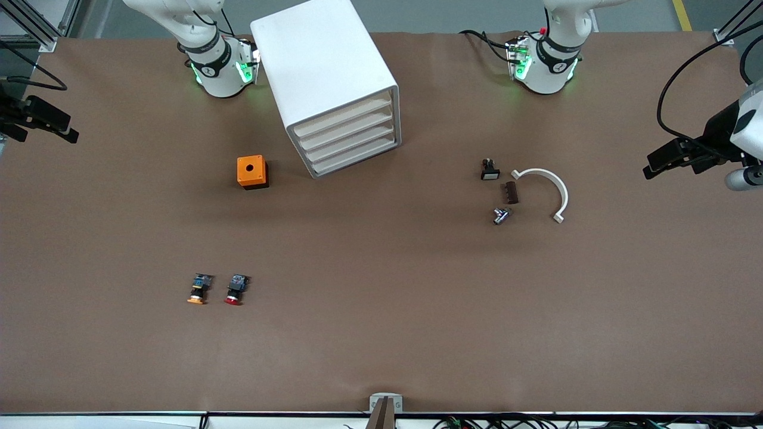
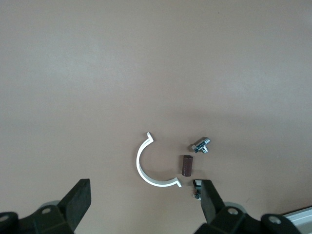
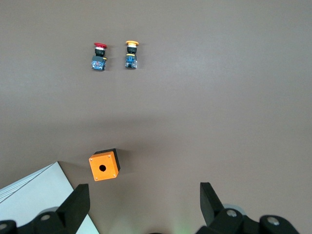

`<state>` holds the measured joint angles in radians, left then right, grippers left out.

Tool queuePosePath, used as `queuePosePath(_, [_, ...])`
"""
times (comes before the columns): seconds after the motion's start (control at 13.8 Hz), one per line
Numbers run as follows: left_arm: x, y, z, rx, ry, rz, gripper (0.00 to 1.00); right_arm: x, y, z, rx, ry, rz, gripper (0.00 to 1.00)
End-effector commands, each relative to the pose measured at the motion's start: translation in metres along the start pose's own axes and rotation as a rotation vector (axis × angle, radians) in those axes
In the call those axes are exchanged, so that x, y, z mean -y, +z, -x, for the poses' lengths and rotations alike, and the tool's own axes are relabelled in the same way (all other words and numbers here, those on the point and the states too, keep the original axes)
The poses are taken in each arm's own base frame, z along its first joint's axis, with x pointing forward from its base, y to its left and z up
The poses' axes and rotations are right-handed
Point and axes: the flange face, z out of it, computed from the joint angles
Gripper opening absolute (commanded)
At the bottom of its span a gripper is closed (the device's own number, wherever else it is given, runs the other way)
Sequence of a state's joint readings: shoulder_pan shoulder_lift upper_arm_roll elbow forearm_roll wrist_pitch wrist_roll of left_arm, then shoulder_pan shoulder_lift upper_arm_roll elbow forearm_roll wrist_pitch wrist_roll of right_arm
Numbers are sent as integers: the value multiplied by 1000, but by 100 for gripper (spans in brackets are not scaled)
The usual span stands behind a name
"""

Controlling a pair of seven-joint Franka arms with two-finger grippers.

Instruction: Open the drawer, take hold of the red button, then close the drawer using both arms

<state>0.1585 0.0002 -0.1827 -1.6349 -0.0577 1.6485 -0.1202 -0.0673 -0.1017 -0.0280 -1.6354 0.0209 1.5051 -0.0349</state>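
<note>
So the red-capped button [image 1: 236,289] is just lying out on the brown table [image 1: 381,333], toward the right arm's end and closer to the front camera than pretty much everything else, right beside its orange-capped twin [image 1: 199,289] but not touching it. The white drawer cabinet [image 1: 329,83] sits up near the right arm's base [image 1: 219,65] with all four drawer fronts flush, nothing pulled out. The orange box with the hole [image 1: 252,171] stands beside the cabinet, on the side toward the right arm's end. Toward the left arm's end there's a small cluster: a white half-ring clamp [image 1: 547,189], a little brown block [image 1: 511,192], a metal fitting [image 1: 501,215] and a small black part [image 1: 489,170], all near each other. Both arms are waiting, pulled up high at the table's two ends. The left gripper [image 2: 144,201] hangs over that cluster with fingers spread wide, holding nothing; the right gripper [image 3: 145,204] hangs over the spot beside the orange box, also wide open and empty
</note>
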Motion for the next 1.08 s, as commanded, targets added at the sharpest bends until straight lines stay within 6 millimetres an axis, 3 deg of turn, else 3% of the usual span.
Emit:
queuePosePath(0.0, [-1,0,7,-15,41,-24,99,-1,-2,4,-17,-17,14,100])
queuePosePath(0.14, [-8,2,6,-16,53,-23,99,-1,-2,4,-20,-17,15,100])
queuePosePath(1.01, [3,-4,3,-35,35,-18,99,-1,-7,1,-57,-65,40,100])
